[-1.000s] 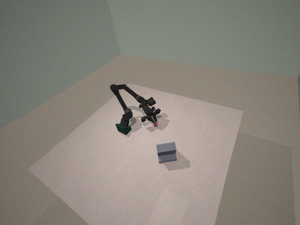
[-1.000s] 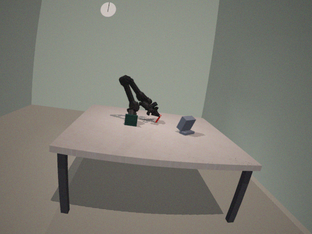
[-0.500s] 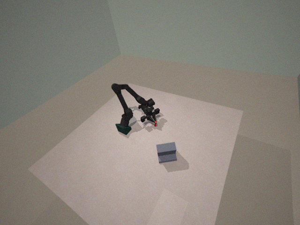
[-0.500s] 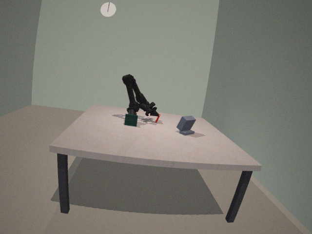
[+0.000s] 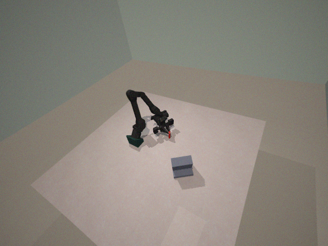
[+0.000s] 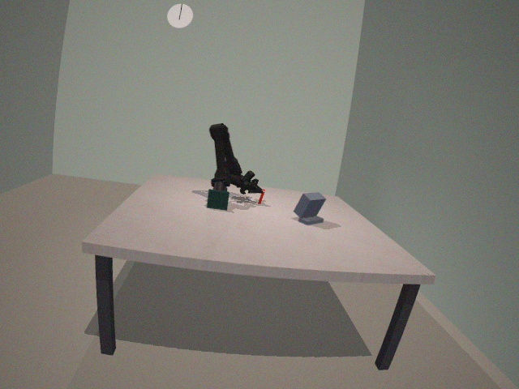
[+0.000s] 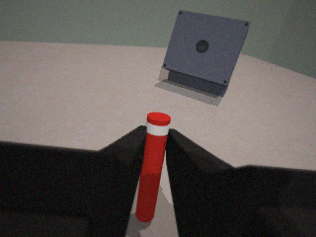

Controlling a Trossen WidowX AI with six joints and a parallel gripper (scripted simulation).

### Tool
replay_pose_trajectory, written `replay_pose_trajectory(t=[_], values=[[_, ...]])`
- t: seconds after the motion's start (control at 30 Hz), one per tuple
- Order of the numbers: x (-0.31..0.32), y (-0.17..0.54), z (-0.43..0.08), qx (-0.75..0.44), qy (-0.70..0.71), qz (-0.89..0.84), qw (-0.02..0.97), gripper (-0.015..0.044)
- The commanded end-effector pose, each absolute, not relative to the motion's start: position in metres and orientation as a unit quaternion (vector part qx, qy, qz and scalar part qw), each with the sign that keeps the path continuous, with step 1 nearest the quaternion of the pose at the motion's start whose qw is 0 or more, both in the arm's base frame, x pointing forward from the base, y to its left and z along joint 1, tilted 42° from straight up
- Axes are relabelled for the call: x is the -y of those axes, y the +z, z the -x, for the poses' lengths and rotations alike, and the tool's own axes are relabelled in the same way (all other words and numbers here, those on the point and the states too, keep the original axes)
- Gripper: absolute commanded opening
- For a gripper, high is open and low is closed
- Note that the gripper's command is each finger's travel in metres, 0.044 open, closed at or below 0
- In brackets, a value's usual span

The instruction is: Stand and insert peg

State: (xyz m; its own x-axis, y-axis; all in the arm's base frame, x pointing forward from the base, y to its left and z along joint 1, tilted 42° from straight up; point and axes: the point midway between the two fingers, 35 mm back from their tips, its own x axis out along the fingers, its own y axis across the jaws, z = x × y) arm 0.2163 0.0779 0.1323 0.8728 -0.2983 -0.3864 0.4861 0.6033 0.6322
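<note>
The red peg (image 5: 169, 135) (image 6: 261, 197) (image 7: 153, 168) is near upright, with its white band at the top and its plain end down. It leans slightly in the exterior view. My gripper (image 5: 168, 131) (image 6: 263, 192) (image 7: 156, 134) is shut on the peg just below or at the band. The plain end is at or just above the table (image 5: 119, 185) (image 6: 209, 242); contact is not clear. The blue-grey sloped panel (image 5: 182, 161) (image 6: 309, 205) (image 7: 219, 37) stands apart from the peg. Its round dark hole (image 7: 201, 46) shows in the middle of the face in the wrist view.
The panel stands on a low base (image 5: 183, 173) (image 6: 310, 220). The arm's dark green base block (image 5: 135, 141) (image 6: 217, 199) is on the other side of the peg from the panel. The arm bends high above the table between its base and the gripper.
</note>
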Motion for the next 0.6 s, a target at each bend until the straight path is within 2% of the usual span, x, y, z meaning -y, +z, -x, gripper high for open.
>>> replay_pose_trajectory(t=[0.0, 0.57], values=[[-0.0797, 0.1324, -0.2145, -0.107, -0.227, -0.382, 0.889, 0.0049], [-0.0827, 0.1297, -0.2149, -0.118, -0.222, -0.381, 0.890, 0.0049]])
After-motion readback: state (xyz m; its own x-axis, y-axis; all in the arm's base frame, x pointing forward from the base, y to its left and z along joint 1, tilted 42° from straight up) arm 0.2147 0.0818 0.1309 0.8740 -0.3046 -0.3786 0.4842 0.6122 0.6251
